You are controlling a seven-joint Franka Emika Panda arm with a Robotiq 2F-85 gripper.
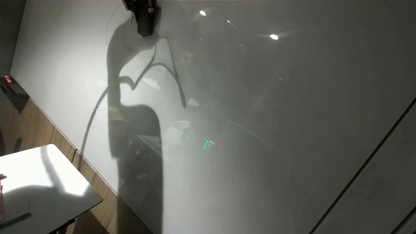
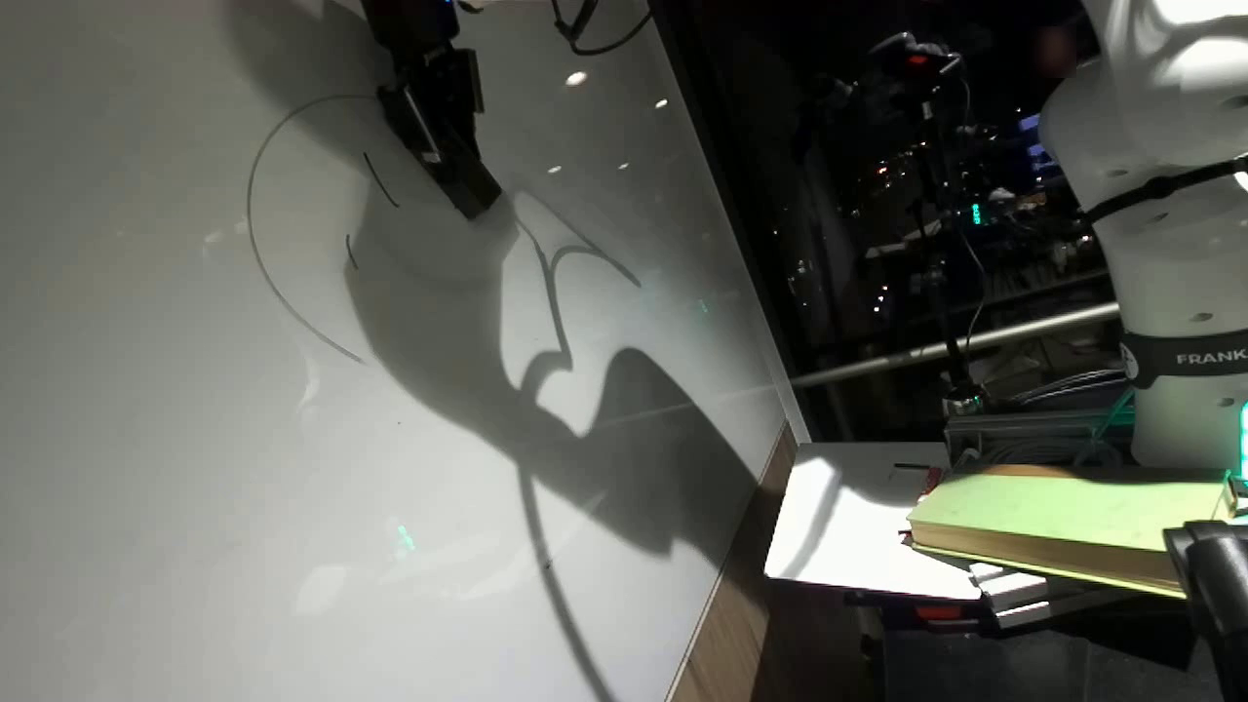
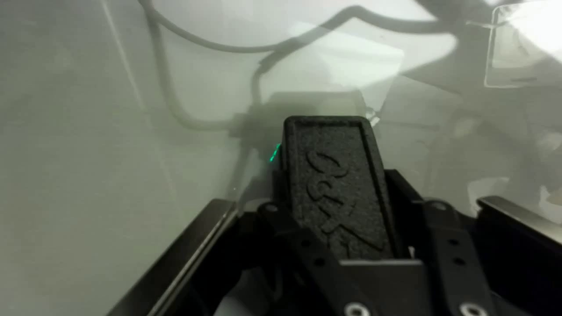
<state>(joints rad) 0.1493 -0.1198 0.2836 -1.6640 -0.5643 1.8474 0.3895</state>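
Note:
My gripper [image 3: 338, 186] is shut on a black block-shaped eraser [image 3: 336, 151] with raised or carved lettering on its face. The eraser sticks out beyond the fingers toward a large white board [image 3: 88, 197]. In both exterior views the gripper [image 2: 434, 122] is at the top of the picture, with the eraser [image 2: 472, 187] [image 1: 145, 26] at or near the board [image 1: 227, 195]; I cannot tell whether it touches. In an exterior view a thin dark arc [image 2: 252, 210] runs on the board beside the gripper, with two short dark strokes [image 2: 379, 180] [image 2: 351, 252] inside it.
A dark tray [image 1: 14, 89] with a red-and-white item [image 1: 8, 80] sits at the board's edge. A white table [image 1: 42, 201] stands beyond a wood strip [image 1: 55, 130]. A thick yellow-green book [image 2: 1063, 512] lies by the white robot arm [image 2: 1189, 283]. Arm shadows and reflections cross the board.

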